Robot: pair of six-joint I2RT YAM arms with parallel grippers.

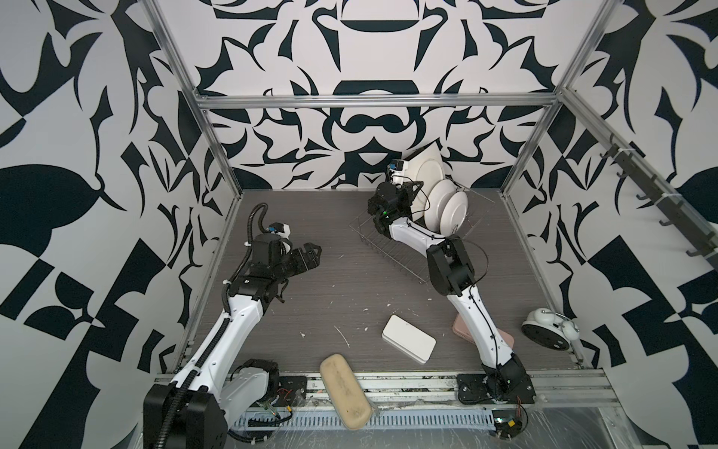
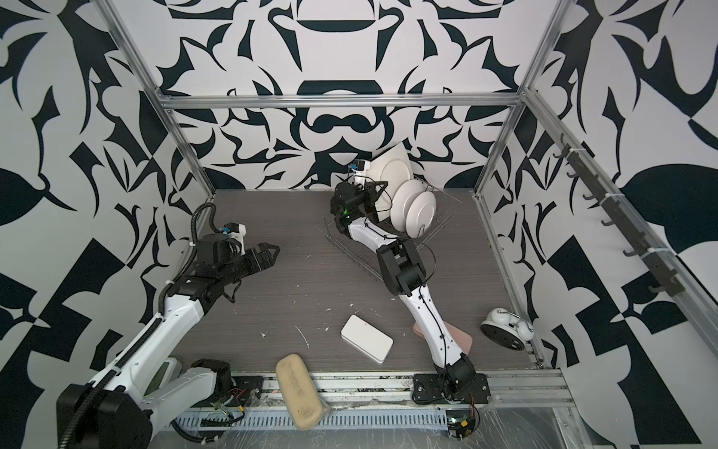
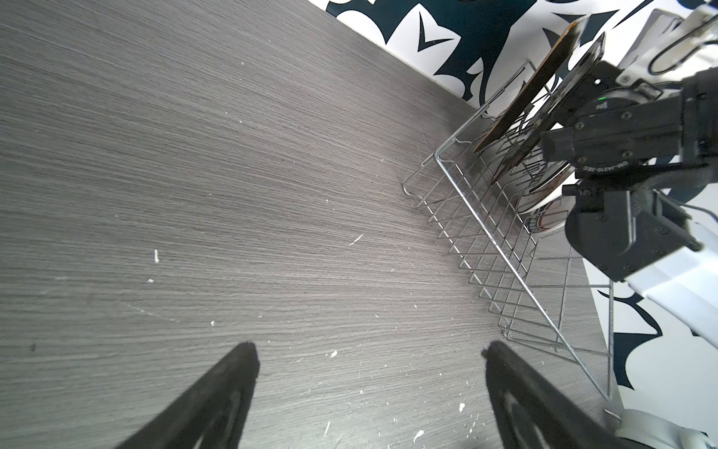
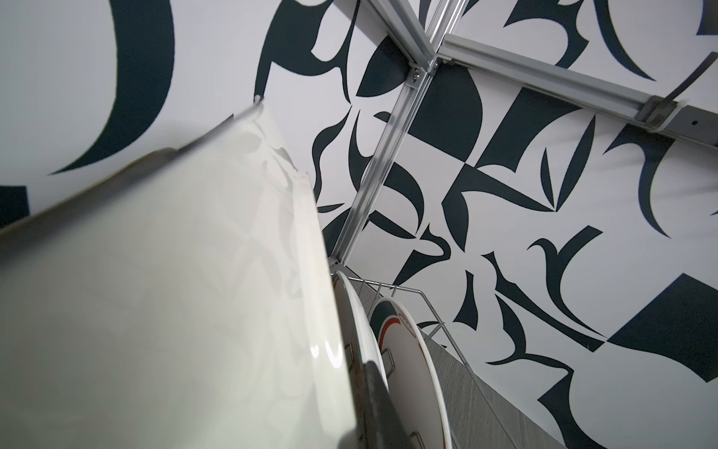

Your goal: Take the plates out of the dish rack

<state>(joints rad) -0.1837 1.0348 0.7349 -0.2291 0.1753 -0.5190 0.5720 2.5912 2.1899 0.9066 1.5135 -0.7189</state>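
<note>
The silver wire dish rack (image 1: 392, 252) (image 2: 349, 248) (image 3: 505, 248) stands at the back right of the table. My right gripper (image 1: 412, 187) (image 2: 379, 187) is shut on the edge of the large white square plate (image 1: 427, 171) (image 2: 392, 169) (image 4: 175, 291), which is tilted above the rack's far end; one dark finger (image 4: 379, 404) shows against it. Two round white plates (image 1: 441, 202) (image 2: 423, 214) stand upright beside it, one with a printed face (image 4: 404, 350). Two black plates (image 3: 536, 81) lean edge-on in the rack. My left gripper (image 1: 311, 252) (image 2: 268, 252) (image 3: 369, 350) hangs open and empty over bare table, left of the rack.
A white rounded box (image 1: 408, 338), a beige oblong pad (image 1: 344, 388), a pink flat item (image 1: 460, 324) under the right arm and a white alarm clock (image 1: 544, 330) lie along the front. Patterned walls and metal frame posts close the back and sides.
</note>
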